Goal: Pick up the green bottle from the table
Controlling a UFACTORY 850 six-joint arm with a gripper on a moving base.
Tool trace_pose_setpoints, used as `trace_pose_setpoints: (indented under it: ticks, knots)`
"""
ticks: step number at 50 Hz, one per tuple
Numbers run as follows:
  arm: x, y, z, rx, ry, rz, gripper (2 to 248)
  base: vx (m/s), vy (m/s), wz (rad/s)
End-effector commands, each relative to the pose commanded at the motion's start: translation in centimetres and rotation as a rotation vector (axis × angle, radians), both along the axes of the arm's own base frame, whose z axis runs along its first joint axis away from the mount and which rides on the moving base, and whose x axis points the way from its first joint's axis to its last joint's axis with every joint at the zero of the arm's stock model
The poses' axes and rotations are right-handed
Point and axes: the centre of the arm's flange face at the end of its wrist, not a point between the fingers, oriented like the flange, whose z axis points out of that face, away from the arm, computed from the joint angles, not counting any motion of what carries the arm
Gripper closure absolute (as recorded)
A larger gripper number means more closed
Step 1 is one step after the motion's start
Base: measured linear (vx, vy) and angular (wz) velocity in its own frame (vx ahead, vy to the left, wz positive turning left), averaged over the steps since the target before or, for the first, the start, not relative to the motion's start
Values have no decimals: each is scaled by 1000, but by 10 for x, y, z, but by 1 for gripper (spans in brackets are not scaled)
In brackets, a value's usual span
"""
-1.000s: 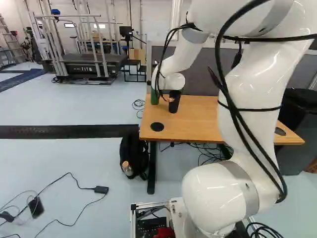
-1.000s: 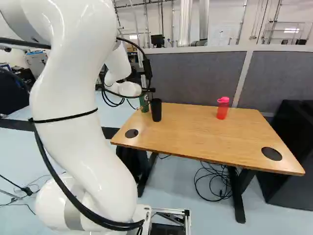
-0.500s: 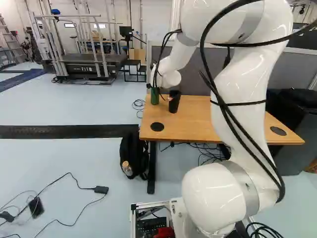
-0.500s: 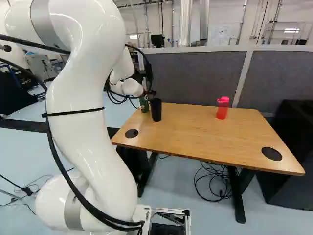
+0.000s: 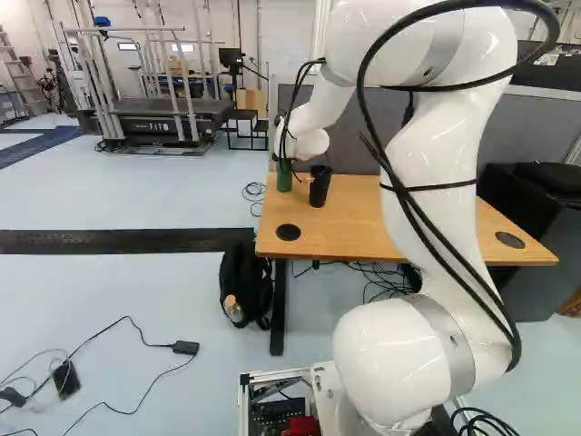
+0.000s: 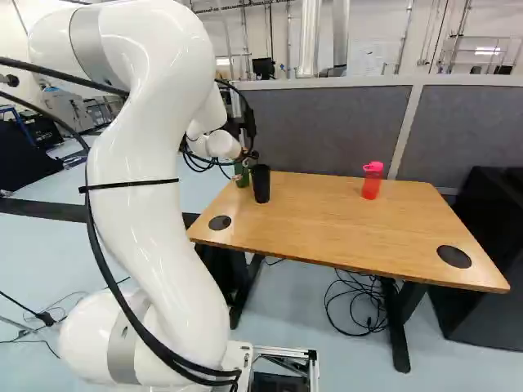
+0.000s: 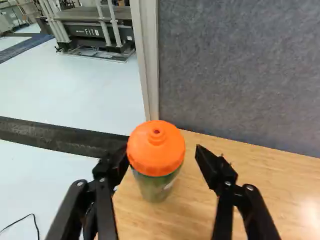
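At the table's far left corner, my gripper (image 6: 248, 129) is over the green bottle (image 5: 284, 176), its fingertips hidden in the base views. In the wrist view the green bottle (image 7: 156, 186) stands upright with an orange lid (image 7: 156, 148), between the fingers of the gripper (image 7: 161, 156). One finger is at the lid's side, perhaps touching it; a gap separates the other finger from the bottle, so the gripper is open. Wood of the table (image 7: 260, 172) shows beside the bottle.
A black cup (image 6: 261, 184) stands close beside the green bottle. Farther along the table is a red bottle (image 6: 373, 180) with a pink lid. A grey partition (image 6: 327, 126) rises behind the table. A black bag (image 5: 245, 282) lies below its left end.
My arm's upper links have swung left in the left base view and right in the right base view; the wrist has shifted slightly at the green bottle. Base and bottle have stayed put.
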Motion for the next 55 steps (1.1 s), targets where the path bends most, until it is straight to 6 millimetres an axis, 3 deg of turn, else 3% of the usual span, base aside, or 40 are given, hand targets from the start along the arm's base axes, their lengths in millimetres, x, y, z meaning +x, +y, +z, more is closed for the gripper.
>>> trace_pose_setpoints:
  ticks: [2,3,7,8,55]
  knots:
    - [0,0,0,0,0,0,65,0,0,0]
    - [0,0,0,0,0,0,103,0,0,0]
    - [0,0,0,0,0,0,103,0,0,0]
    - [0,0,0,0,0,0,128,0,0,0]
    - [-8,-1,49,6,-79,0,129,0,0,0]
